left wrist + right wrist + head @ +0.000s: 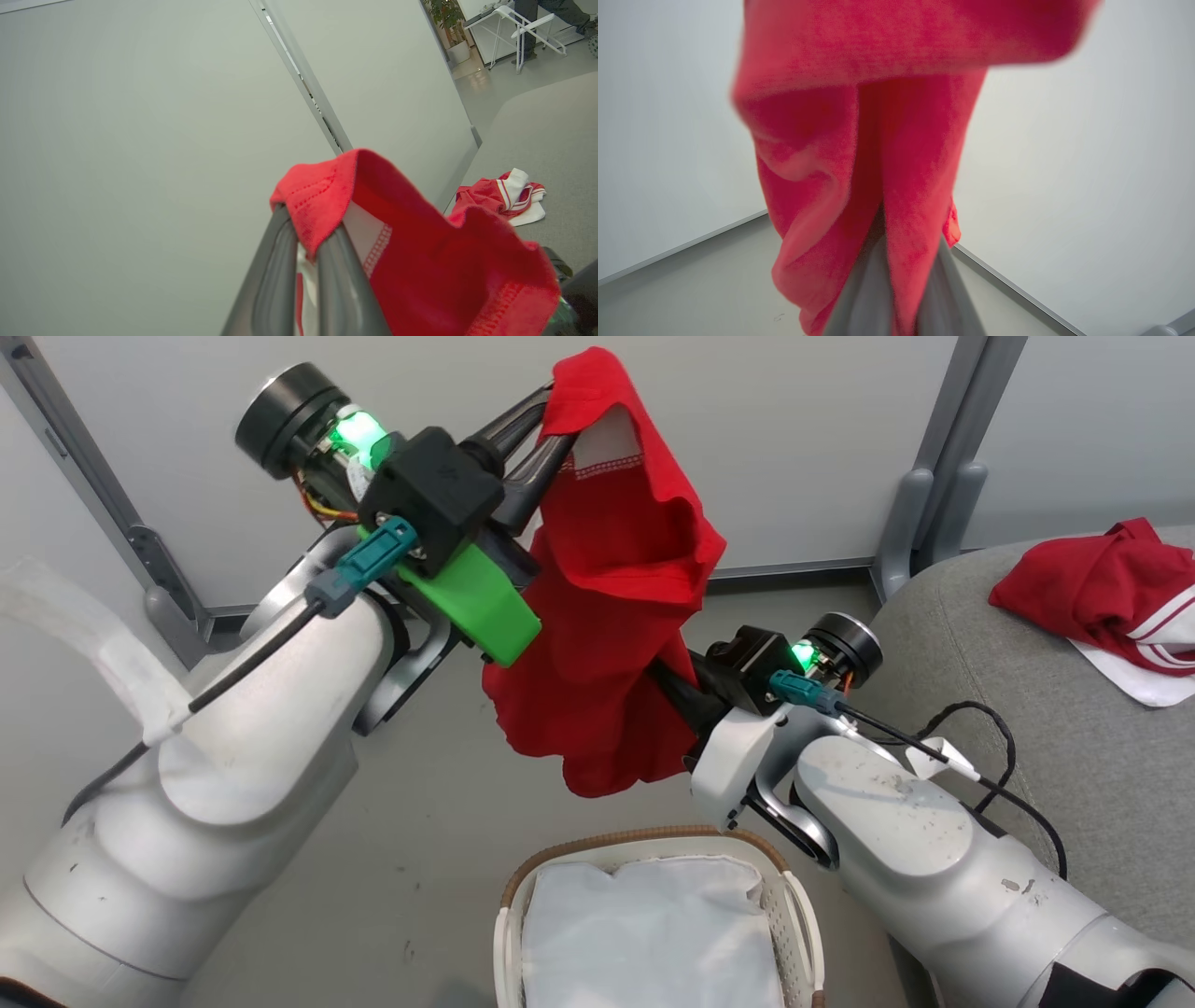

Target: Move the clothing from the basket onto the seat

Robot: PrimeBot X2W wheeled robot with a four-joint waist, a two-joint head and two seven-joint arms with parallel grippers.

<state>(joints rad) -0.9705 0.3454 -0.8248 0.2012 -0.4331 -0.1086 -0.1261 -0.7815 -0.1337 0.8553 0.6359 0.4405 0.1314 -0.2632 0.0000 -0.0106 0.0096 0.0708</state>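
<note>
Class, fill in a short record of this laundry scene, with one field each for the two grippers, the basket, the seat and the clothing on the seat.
Left gripper: shut on the top edge of the hanging bright red fabric garment, held high
Right gripper: shut on a lower fold of the same garment
Basket: oval white perforated plastic basket with brown woven rim, below the garment; white liner showing, no red clothing seen inside
Seat: large grey woven-fabric cushion, at the robot's right
Clothing on seat: one crumpled red garment with white stripes
</note>
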